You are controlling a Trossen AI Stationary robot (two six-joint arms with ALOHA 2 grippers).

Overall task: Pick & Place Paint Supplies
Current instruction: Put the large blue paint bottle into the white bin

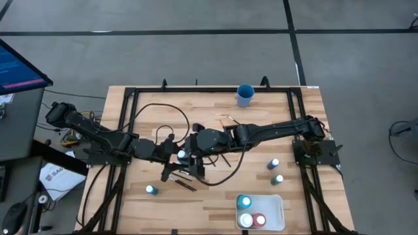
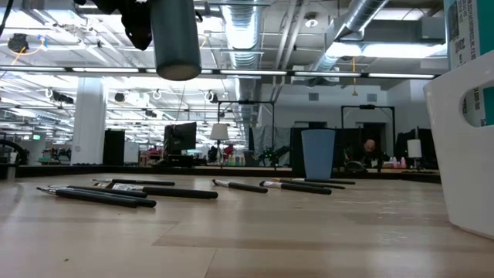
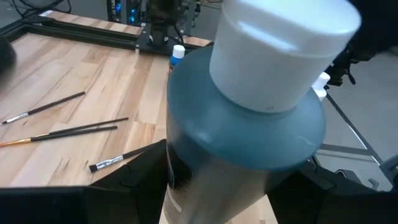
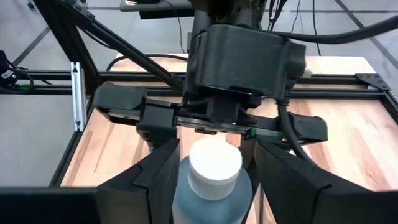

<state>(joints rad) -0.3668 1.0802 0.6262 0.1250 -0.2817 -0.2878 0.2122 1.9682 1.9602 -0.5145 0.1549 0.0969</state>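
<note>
While both grippers meet at table centre, your left gripper (image 3: 230, 180) clamps the blue paint bottle (image 3: 242, 149) by its body, and the right gripper (image 4: 214, 171) brackets it, grip uncertain. Expect rigid, slick plastic, light but top-heavy; hold mid-body, below the white cap (image 4: 214, 165). Brushes (image 1: 186, 183) lie toward six o'clock.

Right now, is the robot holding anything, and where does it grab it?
Yes. A blue bottle sits between the fingers of both the left gripper and the right gripper, gripped around its body, below the white cap.

Grey floor (image 1: 196, 16), exposed ceiling ducts (image 2: 255, 31), strip lights (image 2: 231, 75)
</note>
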